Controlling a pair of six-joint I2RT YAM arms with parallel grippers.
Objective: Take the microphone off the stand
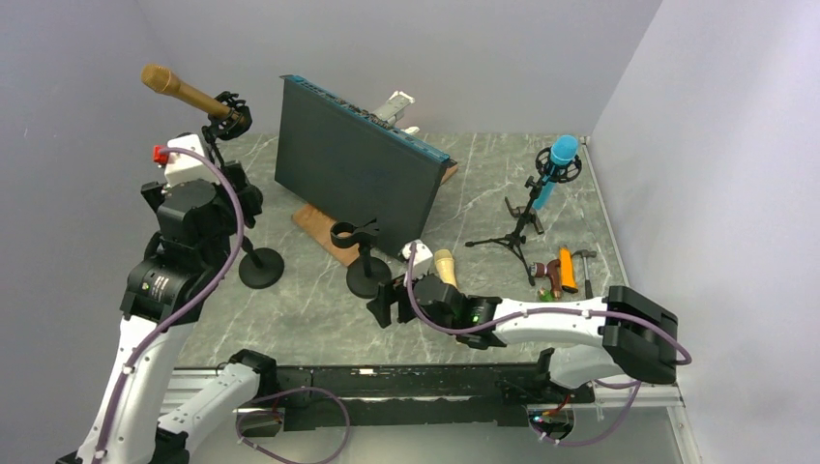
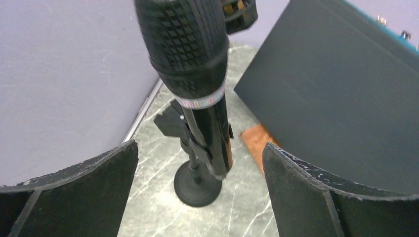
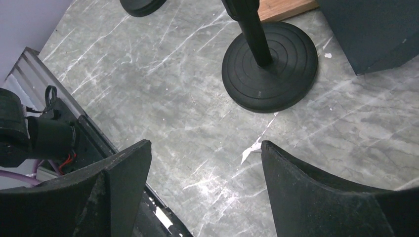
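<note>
The black microphone (image 2: 197, 74) sits tilted in the clip (image 2: 195, 140) of its stand (image 2: 197, 185), at the table's left side near the wall, its mesh head close to the left wrist camera and blurred. In the top view the raised left arm hides it. The left gripper (image 2: 200, 148) is spread wide around it, one finger on each side with clear gaps, so it touches nothing and holds nothing. I judge the step in hand to be the approach, with the grasp not yet made. The next move calls for closing on the barrel above the clip, then drawing the microphone out along its own axis so the light round base does not tip or drag. A shock mount (image 1: 232, 116) with a gold microphone (image 1: 179, 90) stands just behind, and the dark panel (image 2: 336, 94) lies to the right, which leaves little room to swing. The right gripper (image 3: 205, 148) hovers low over the table (image 1: 319, 319), parted and empty, near an empty stand's base (image 3: 269, 69). It could steady the stand if needed.
</note>
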